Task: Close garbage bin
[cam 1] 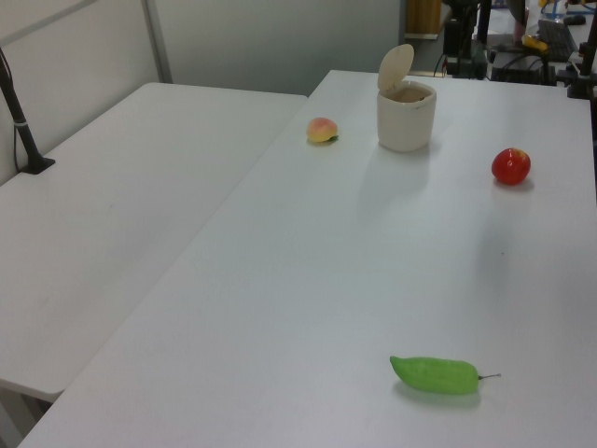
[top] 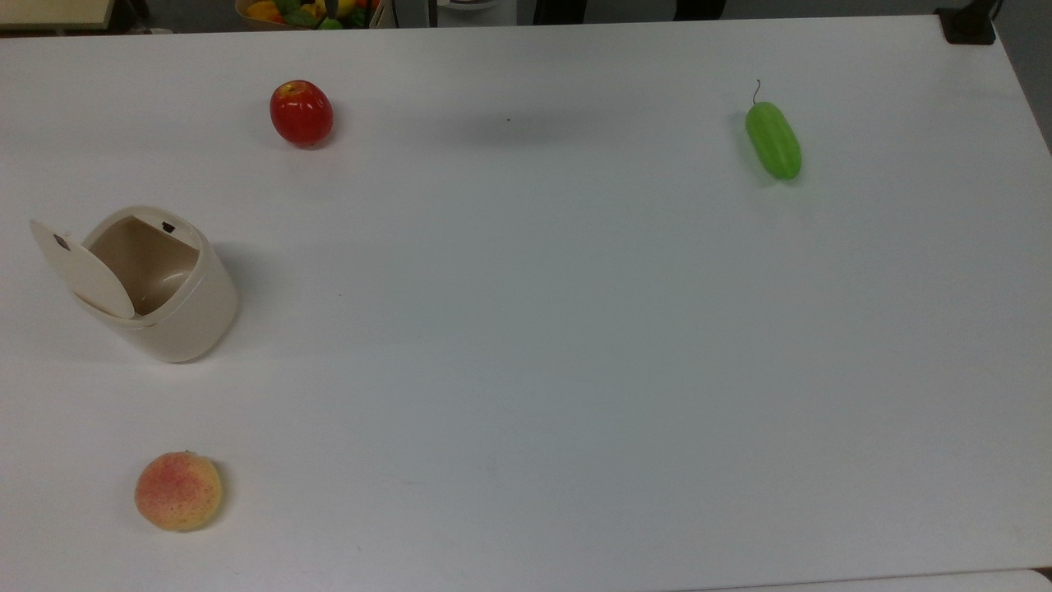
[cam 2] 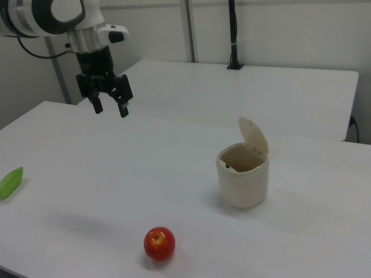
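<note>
My gripper (cam 2: 110, 108): upper left of the right view, hanging above the table, fingers spread with a clear gap between them, pinching nothing.
My arm (cam 2: 52, 14): comes in from the right view's top left corner, white with a black wrist.
Garbage bin (top: 177, 308): cream, upright at the middle left of the top view; centre right of the right view (cam 2: 243, 176); top centre of the left view (cam 1: 406, 117).
Lid (top: 80, 270): open, standing up from the bin's rim on the top view's left side, so the hollow inside shows; well apart from my gripper.
Apple (top: 302, 113): red, upper left of the top view, near the far edge of the table; bottom centre of the right view (cam 2: 159, 243).
Peach (top: 178, 491): lower left of the top view, below the bin and apart from it.
Green cucumber (top: 772, 139): upper right of the top view; lower centre of the left view (cam 1: 434, 374).
Table (top: 542, 329): white, carrying all four things.
</note>
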Action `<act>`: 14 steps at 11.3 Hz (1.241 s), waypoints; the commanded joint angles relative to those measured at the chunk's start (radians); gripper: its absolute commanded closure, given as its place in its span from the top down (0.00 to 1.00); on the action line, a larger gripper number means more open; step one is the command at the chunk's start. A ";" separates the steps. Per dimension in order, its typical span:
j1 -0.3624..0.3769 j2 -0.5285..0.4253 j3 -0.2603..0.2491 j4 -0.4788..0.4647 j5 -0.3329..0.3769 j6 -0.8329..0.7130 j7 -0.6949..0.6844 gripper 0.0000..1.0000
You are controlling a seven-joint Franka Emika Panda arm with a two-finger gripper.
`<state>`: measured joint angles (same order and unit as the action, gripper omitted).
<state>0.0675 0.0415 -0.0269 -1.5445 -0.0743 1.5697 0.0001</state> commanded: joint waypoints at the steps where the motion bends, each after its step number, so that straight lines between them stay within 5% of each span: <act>1: 0.002 -0.009 -0.005 -0.008 0.007 -0.013 -0.041 0.41; 3: 0.002 -0.009 -0.005 -0.008 0.007 -0.017 -0.042 0.00; 8: -0.003 -0.002 -0.016 0.001 0.007 -0.011 -0.035 0.00; 14: -0.172 0.075 -0.018 0.061 0.005 0.137 0.027 0.00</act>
<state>-0.0496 0.0619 -0.0413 -1.5163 -0.0744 1.6124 -0.0183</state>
